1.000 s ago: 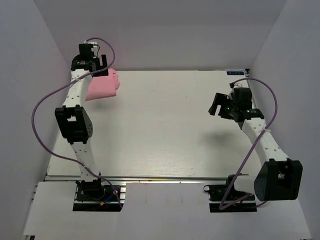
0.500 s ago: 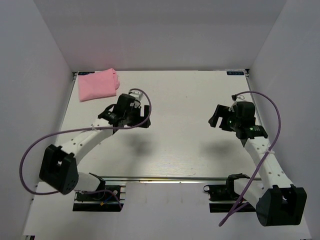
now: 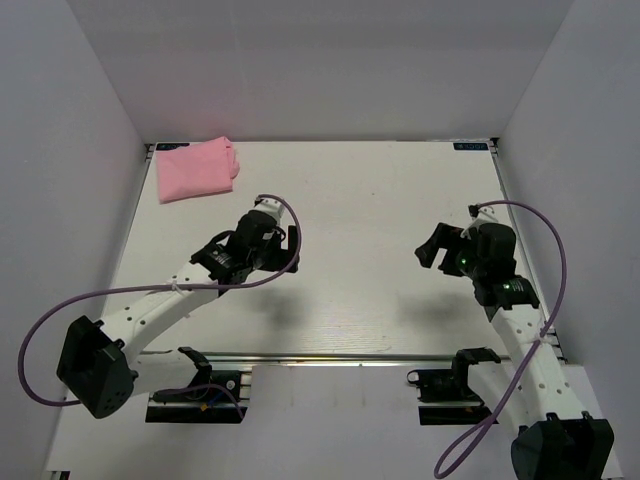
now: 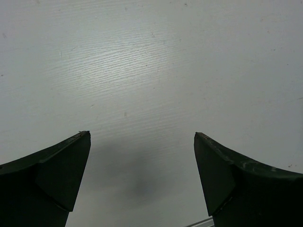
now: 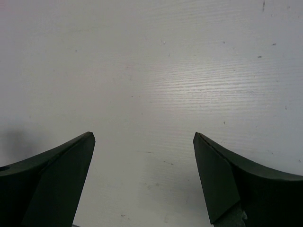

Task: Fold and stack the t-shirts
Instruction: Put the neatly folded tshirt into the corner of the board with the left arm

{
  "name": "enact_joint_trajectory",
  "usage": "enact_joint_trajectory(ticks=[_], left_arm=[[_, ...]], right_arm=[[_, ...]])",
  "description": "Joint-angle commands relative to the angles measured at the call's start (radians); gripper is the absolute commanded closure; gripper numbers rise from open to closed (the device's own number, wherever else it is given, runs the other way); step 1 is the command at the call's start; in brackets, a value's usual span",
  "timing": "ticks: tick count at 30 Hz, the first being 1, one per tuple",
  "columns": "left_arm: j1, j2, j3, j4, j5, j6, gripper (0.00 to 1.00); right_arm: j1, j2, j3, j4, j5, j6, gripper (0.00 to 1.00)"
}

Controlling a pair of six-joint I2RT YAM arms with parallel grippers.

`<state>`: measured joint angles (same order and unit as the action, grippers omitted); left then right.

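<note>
One pink t-shirt [image 3: 197,170] is laid folded, far left on tabletop [image 3: 380,190]. Left end effector [image 3: 291,250] and right end effector [image 3: 428,250] are spread.

L gripper [image 4: 142,134] pts down at table [image 4: 151,56], jaws spread wide, only table surface seen in the gap. Two dark fingers [image 4: 47,175] come in from the bottom corners, tips tapering inward, matte faces. Table is white w/ fine grain lines running diag. & a few tiny dark specks. Soft grey shadow [image 4: 135,182] lies on surface btwn fingers, low centre. Thin pale strip [image 4: 201,223] shows at bottom edge, just beside the finger at frame right.
</note>
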<state>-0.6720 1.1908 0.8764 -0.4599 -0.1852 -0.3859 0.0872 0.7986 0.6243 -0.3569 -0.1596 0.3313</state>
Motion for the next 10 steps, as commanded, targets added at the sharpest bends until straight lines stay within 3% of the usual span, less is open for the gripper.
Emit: enact_joint_trajectory(ticks=[1,10], left_arm=[[-0.018,-0.034,0.018,-0.014,-0.066,-0.011,0.00],[-0.047,-0.054,0.027,-0.006,-0.089,-0.011,0.00]], right_arm=[[-0.001,-0.030,-0.008,0.065,-0.018,0.003,0.10],[0.002,-0.022,0.005,0.064,-0.043,-0.020,0.10]])
